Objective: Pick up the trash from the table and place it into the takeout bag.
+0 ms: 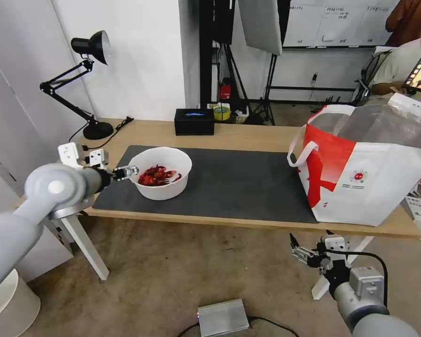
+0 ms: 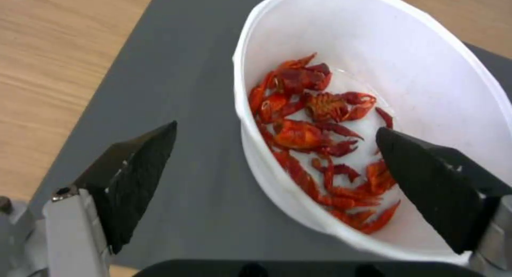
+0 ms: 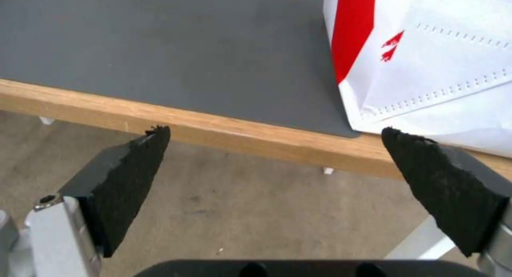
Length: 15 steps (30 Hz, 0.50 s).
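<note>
The left tool [image 1: 132, 170] is spread wide at the rim of the white bowl [image 1: 162, 172] of red shells, which sits on the grey mat [image 1: 229, 187] on the table [image 1: 248, 135]. The right tool [image 1: 295, 249] waits spread wide below the table edge, near the big bag [image 1: 365, 173].

The light-wood surface [image 1: 248, 135] carries a dark grey mat [image 1: 234, 182]. A white bowl [image 1: 161, 172] of red shells sits on the mat's left; a takeout bag [image 1: 369, 173] stands right. A black box [image 1: 194, 121] and lamp [image 1: 91, 84] stand behind.
</note>
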Motion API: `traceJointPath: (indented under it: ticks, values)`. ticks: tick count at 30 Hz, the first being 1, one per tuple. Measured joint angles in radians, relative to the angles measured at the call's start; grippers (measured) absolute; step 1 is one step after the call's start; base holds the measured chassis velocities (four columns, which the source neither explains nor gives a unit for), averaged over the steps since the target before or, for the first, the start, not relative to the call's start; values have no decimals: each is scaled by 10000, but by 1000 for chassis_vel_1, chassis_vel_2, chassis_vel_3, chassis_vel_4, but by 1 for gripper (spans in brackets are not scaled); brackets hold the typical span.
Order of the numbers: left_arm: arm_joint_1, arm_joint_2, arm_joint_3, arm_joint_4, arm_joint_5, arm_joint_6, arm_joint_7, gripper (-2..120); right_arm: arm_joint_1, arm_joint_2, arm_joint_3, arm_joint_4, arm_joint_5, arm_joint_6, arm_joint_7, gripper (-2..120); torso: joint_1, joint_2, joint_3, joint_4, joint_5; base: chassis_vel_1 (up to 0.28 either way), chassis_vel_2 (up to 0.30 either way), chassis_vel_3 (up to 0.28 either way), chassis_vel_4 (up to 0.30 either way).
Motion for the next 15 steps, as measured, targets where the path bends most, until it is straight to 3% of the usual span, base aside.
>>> traceJointPath:
  ticks: [15]
  values:
    - [-762, -620, 993, 948, 165, 162, -379, 100, 0, 0, 1, 0, 0, 0, 1, 100, 0, 1, -1, 1, 0, 0, 0, 0, 0]
